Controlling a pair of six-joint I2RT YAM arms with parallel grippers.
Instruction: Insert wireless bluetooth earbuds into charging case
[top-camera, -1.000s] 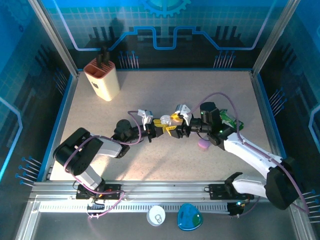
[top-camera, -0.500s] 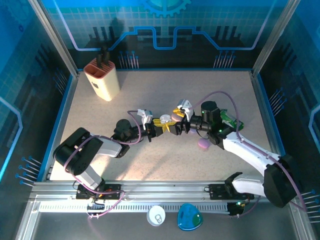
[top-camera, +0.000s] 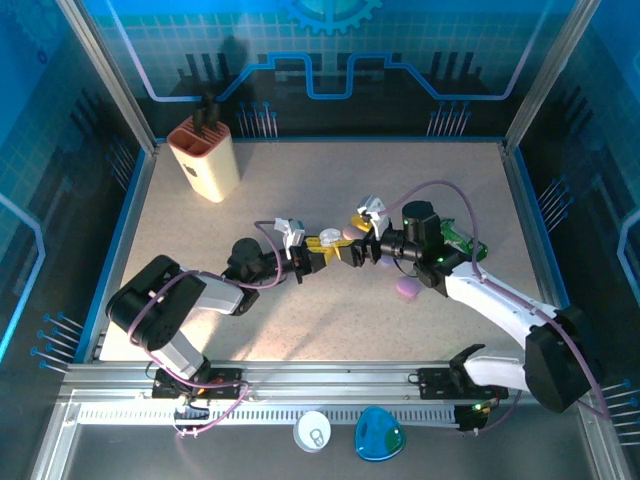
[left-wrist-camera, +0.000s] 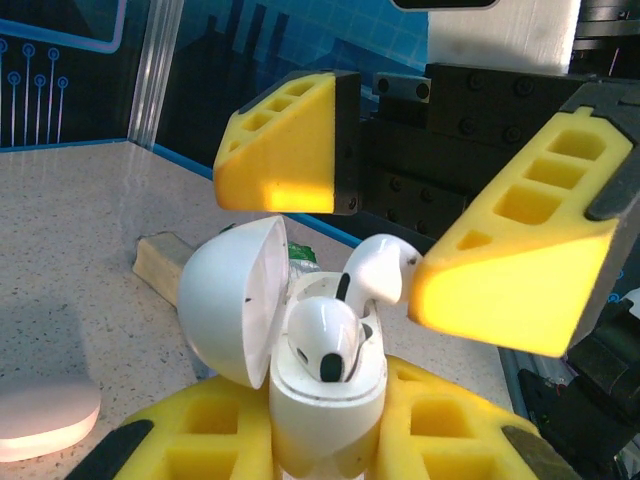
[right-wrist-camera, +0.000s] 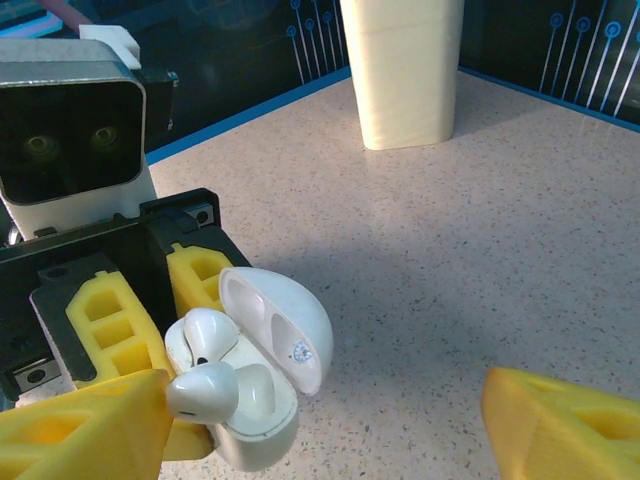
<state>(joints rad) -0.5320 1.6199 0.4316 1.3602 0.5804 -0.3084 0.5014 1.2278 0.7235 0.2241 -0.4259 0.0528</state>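
Across the speckled desk (top-camera: 300, 190), with a tall beige holder (top-camera: 205, 160) standing at its far left, the two arms meet near the middle. The left end effector (left-wrist-camera: 325, 450) is clamped on the base of a white charging case (left-wrist-camera: 325, 395), holding it upright with its lid (left-wrist-camera: 235, 300) swung open to one side. The right end effector (right-wrist-camera: 320, 425) faces it with its jaws spread wide, gripping nothing; one yellow finger touches the second earbud (left-wrist-camera: 375, 270). A lavender case (top-camera: 407, 289) lies on the desk just beside the right arm, and a pale case (left-wrist-camera: 45, 420), cut off by the frame edge, lies near the left end effector. Inside the held case, the seated earbud (left-wrist-camera: 325, 345) looks fully down in its socket, while the second earbud leans tilted above the other socket. We judge the step in hand to be the seating of that second bud. The next move calls for a gentle push straight down on its head, then closing the lid. We cannot tell whether its stem has entered the socket, since the case rim hides it. The left fingers cover the lower part of the case, and from above the case and buds are too small to read.
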